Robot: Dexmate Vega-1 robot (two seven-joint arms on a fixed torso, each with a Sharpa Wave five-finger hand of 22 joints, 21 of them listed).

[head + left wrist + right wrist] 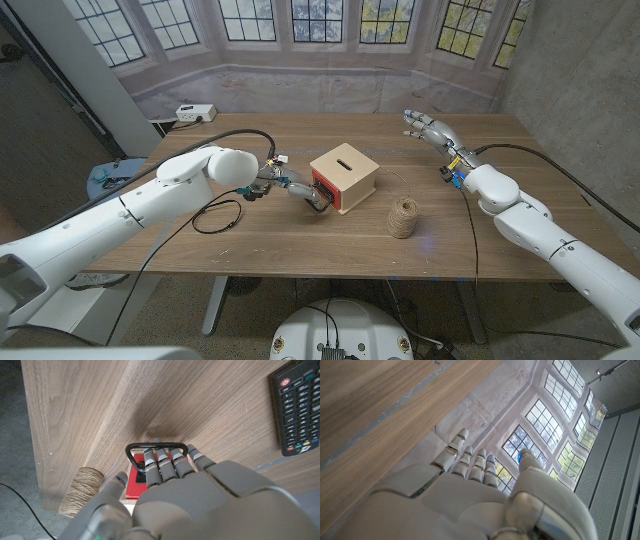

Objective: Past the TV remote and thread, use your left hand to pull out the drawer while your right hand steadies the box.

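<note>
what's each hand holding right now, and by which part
The left hand hooks its fingers through the black wire handle of the red drawer. The right hand holds nothing, open and well away from the box.

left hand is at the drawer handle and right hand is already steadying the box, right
Not quite. The left hand is at the drawer handle, but the right hand is not on the box; the head view shows it apart from it, near the table's far edge.

Thread spool (pixel 403 216) just R of box (pixel 344 177); bare tabletop (pixel 500 215) btwn box & right hand (pixel 428 127).
</note>
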